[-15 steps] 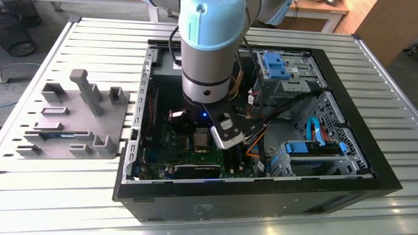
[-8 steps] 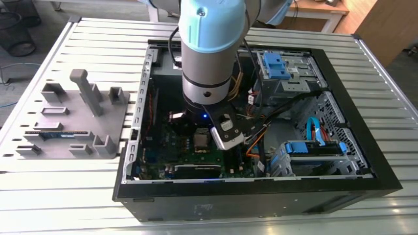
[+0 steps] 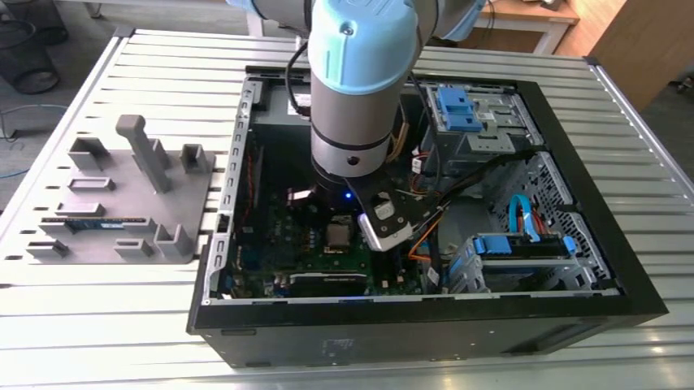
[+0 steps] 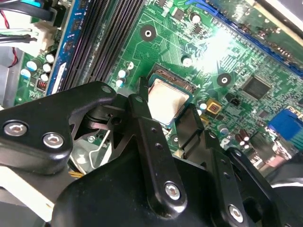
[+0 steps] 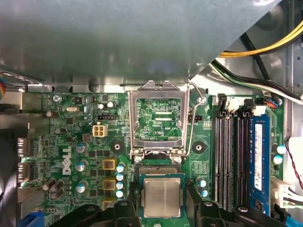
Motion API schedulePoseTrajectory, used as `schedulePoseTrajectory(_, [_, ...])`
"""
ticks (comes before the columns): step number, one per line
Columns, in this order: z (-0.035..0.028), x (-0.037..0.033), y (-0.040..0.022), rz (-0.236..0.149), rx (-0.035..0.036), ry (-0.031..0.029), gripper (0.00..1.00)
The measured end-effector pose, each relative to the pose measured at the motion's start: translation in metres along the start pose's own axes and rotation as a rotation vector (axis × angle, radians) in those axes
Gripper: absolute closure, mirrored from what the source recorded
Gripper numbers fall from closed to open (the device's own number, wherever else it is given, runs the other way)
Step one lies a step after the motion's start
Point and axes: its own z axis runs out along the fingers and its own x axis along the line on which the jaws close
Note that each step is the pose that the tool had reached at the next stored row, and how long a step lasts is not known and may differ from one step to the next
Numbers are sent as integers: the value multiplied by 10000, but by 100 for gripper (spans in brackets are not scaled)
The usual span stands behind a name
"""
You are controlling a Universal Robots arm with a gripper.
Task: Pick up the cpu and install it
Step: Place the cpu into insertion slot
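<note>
The cpu, a flat square chip with a silver-grey top, is held level above the motherboard socket. In the second wrist view the cpu shows between my two black fingers. My gripper holds it, with the fingers closed on the chip's edges. In the exterior view the arm reaches down into the open computer case, and the cpu shows as a pale square just under the wrist.
The socket's silver hinged frame stands flipped open beside the socket, its wire lever raised. Black memory slots and a blue memory stick run alongside. Cables cross one corner. A grey fixture lies outside the case at the exterior view's left.
</note>
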Motion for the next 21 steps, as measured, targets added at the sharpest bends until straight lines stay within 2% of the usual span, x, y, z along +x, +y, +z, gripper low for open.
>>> schedulePoseTrajectory(6, [36,2,-8,-29,-3,1,53])
schedulePoseTrajectory(13, [80,36,-19,-98,-9,1,53])
schedulePoseTrajectory(21, [87,38,-15,-106,-14,2,53])
